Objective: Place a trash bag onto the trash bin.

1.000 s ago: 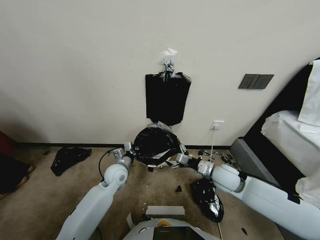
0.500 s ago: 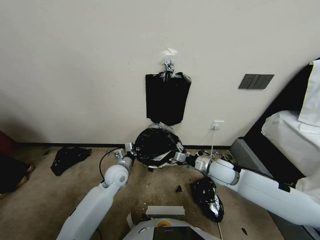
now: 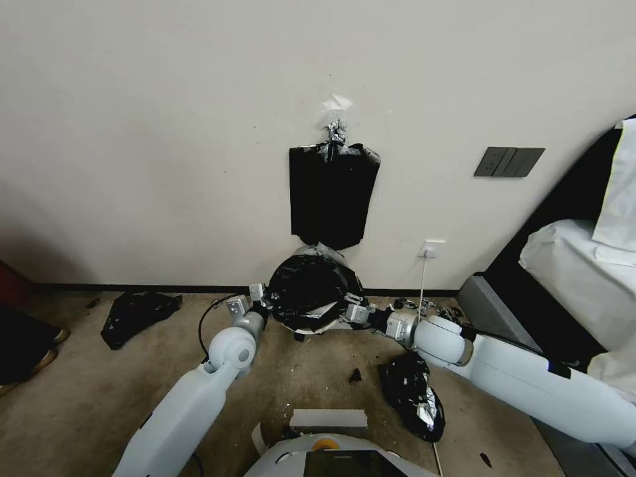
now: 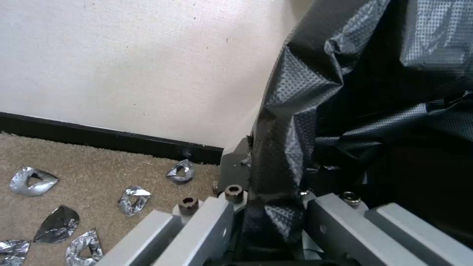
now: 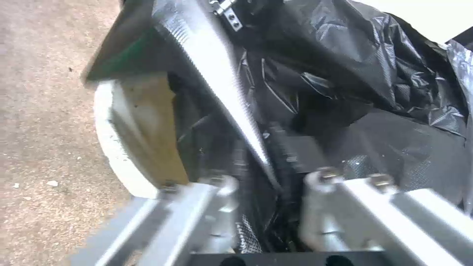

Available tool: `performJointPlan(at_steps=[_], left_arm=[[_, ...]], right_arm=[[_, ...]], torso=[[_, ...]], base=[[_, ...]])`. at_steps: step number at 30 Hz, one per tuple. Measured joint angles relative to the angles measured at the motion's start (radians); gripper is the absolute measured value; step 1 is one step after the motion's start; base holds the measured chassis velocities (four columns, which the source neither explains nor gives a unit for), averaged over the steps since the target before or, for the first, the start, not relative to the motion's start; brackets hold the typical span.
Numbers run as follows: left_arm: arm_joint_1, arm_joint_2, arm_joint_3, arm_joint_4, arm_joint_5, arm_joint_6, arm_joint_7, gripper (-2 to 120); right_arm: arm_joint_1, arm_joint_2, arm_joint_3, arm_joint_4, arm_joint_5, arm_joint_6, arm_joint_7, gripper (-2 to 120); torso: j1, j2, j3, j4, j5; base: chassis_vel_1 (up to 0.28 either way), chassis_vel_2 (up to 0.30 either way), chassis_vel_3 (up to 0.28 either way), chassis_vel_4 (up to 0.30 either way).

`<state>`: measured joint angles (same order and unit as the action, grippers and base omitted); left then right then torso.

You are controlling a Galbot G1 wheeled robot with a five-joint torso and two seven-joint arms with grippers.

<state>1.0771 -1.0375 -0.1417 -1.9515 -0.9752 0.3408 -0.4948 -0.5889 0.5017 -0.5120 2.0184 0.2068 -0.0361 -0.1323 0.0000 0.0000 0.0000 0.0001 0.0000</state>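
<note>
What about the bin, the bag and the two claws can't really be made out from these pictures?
- Trash bin: head view, draped by the trash bag; a pale sliver shows.
- Left gripper fingertips: left wrist view, film between the fingers covers them.
- Right gripper: right wrist view, motion blur smears its hold on the film.
- Bin's inside: dark film hides it.

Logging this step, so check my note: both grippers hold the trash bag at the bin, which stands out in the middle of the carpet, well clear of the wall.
The bin's place is wrong. In the head view the trash bin stands close against the wall, below the black bundle hanging there. The rest holds: the left gripper and the right gripper each pinch the trash bag at opposite sides.
</note>
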Motion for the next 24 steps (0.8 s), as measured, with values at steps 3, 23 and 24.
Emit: performJointPlan(at_steps=[3,23,24], left_arm=[[-0.004,-0.004,0.000,0.005,0.000,0.000,0.000,0],[-0.032,-0.018,-0.005,0.008,-0.056,-0.002,-0.028,0],[-0.036,-0.019,-0.007,0.007,-0.067,-0.002,-0.036,0]], right_arm=[[-0.022,-0.003,0.016,0.000,0.001,0.013,-0.006,8],[-0.156,-0.045,0.101,0.035,0.023,0.088,-0.055,6],[-0.168,-0.049,0.102,0.037,0.022,0.090,-0.057,6]], torso=[[0.000,0.000,0.000,-0.0001,0.0000],[0.000,0.000,0.000,-0.0002,0.0000],[0.000,0.000,0.000,-0.0001,0.0000]], base=[[0.000,0.000,0.000,0.000],[0.000,0.000,0.000,0.000],[0.000,0.000,0.000,0.000]])
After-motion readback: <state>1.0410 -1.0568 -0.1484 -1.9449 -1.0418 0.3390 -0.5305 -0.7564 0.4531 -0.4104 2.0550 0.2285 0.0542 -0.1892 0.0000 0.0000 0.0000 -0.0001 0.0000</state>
